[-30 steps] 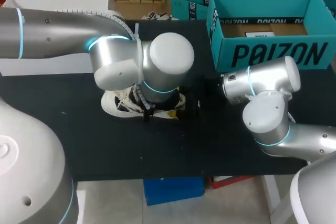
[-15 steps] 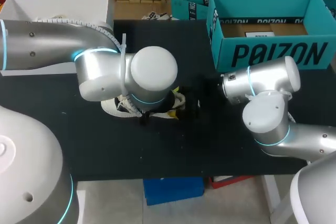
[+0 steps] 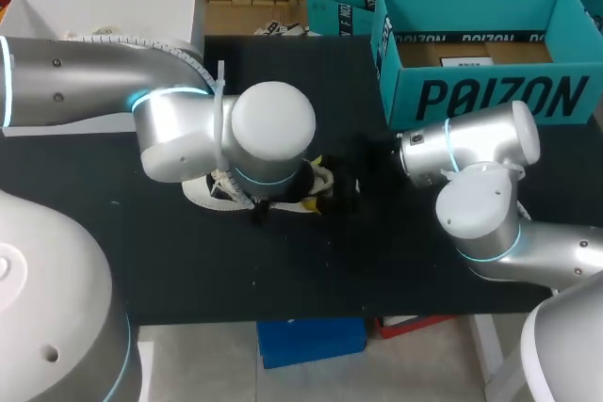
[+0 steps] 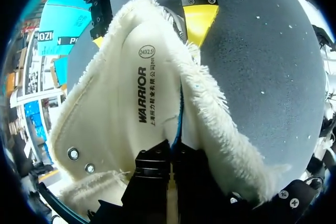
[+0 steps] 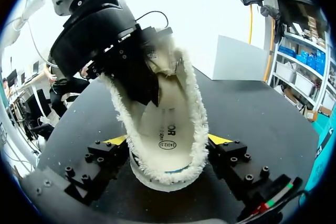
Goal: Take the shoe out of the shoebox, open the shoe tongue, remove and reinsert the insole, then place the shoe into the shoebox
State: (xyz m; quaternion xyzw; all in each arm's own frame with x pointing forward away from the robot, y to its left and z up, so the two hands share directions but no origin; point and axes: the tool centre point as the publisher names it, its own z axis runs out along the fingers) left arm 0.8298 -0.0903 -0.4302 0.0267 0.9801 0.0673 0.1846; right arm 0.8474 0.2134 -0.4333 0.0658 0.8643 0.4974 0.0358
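A white shoe (image 3: 203, 193) lies on the black table, mostly hidden under my left arm in the head view. Its cream insole (image 4: 131, 93) lies flat inside the fleecy shoe (image 5: 157, 179). My left gripper (image 4: 170, 163) is shut on the insole's edge, pinching it from above. In the right wrist view the shoe's heel sits between the yellow fingertips (image 5: 115, 140) of my right gripper (image 5: 168, 140). That gripper clamps the shoe from both sides. The teal shoebox (image 3: 490, 96) stands at the back right with nothing but its cardboard floor showing.
A white open box (image 3: 94, 7) stands at the back left corner. My right arm (image 3: 471, 204) lies low across the table's right side. The black tabletop (image 3: 311, 270) runs bare along the front edge.
My left arm has turned slightly in place over the shoe. Its fingers have closed on the insole's edge. The right arm has not moved.
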